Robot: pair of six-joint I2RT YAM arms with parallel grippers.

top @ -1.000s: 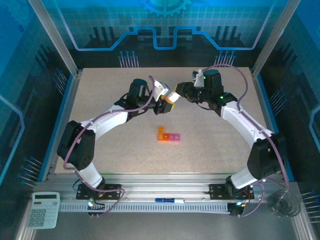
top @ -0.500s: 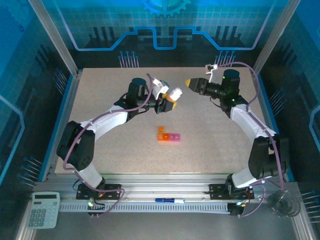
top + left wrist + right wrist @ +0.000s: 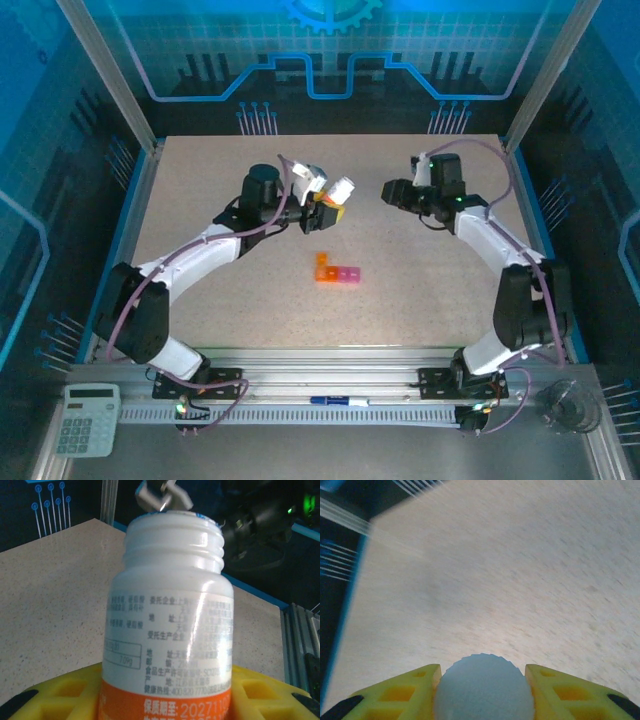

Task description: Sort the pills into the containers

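My left gripper (image 3: 328, 204) is shut on a small white bottle (image 3: 343, 187) with an orange band, held above the table's middle back. In the left wrist view the bottle (image 3: 170, 610) stands between the yellow fingers (image 3: 260, 690), and its threaded neck (image 3: 173, 540) is bare. Apart to the right, my right gripper (image 3: 391, 190) is shut on the round ridged white cap (image 3: 484, 687), which sits between its yellow fingers (image 3: 402, 692). The containers (image 3: 337, 270), an orange and pink strip, lie on the table in front of both grippers. The pills are hidden.
The speckled table (image 3: 220, 300) is fenced by metal posts and blue panels. On the near rail lie a calculator (image 3: 87, 420) at the left, a blue pen (image 3: 335, 401) in the middle, and a wire holder (image 3: 565, 405) at the right.
The right gripper has pulled away from the bottle's mouth to the right with the cap in it, then come lower. The left arm has shifted slightly left with the bottle.
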